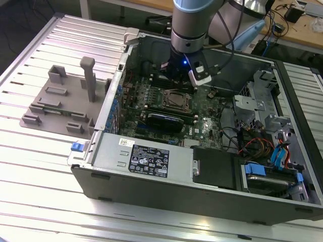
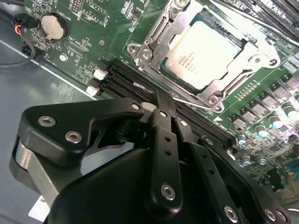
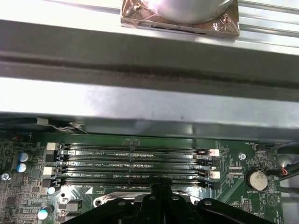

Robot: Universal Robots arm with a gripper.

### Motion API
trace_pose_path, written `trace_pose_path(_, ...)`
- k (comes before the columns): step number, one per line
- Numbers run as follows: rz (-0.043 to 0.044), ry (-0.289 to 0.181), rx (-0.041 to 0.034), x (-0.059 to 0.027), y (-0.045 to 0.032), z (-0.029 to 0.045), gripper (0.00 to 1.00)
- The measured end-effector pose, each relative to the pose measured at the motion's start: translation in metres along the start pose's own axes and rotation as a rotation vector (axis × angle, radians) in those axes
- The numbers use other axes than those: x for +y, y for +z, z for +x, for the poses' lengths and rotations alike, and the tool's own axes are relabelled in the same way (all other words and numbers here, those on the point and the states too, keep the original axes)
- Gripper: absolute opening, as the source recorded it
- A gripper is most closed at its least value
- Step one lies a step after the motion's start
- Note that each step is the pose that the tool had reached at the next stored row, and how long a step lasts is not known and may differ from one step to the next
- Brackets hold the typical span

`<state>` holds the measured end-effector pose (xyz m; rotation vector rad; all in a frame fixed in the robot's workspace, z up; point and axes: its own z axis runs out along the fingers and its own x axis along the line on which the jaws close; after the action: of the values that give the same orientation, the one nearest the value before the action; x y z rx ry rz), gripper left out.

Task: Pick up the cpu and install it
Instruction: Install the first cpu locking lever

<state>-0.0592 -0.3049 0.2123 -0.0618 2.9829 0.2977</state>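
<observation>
We see cpu (image 2: 205, 53) seated in socket; gripper (image 2: 164, 103) pressed together, empty, just beside. We judge cpu light, stiff, fragile; hold by edges.

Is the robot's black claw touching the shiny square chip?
Apart. In the second wrist view, the gripper sits over the black memory slots, with the socket's metal frame between it and the cpu.

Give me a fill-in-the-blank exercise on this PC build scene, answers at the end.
1. The cpu sits in its ____ on the green motherboard.
2. In the second wrist view the hand is above the black memory ____, beside the cpu.
3. In the exterior view the grey fixture lies outside the case, on that view's ____.

Missing words: socket; slots; left
</observation>
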Motion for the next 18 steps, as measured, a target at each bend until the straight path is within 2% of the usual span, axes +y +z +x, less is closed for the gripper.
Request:
trace_pose_path(3, 0.0134, 0.0, -0.015, 0.0015, 0.0025, 0.0023, 0.11)
trace_pose_path(5, 0.016, 0.006, -0.019, 0.003, 0.0042, 0.0041, 0.11)
trace_pose_path(8, 0.0279, 0.077, -0.0327, 0.0024, 0.0082, 0.0047, 0.11)
trace_pose_path(13, 0.0328, 0.107, -0.0385, 0.0065, 0.0108, 0.0049, 0.11)
trace_pose_path(18, 0.0384, 0.134, -0.0435, 0.0065, 0.0123, 0.0055, 0.11)
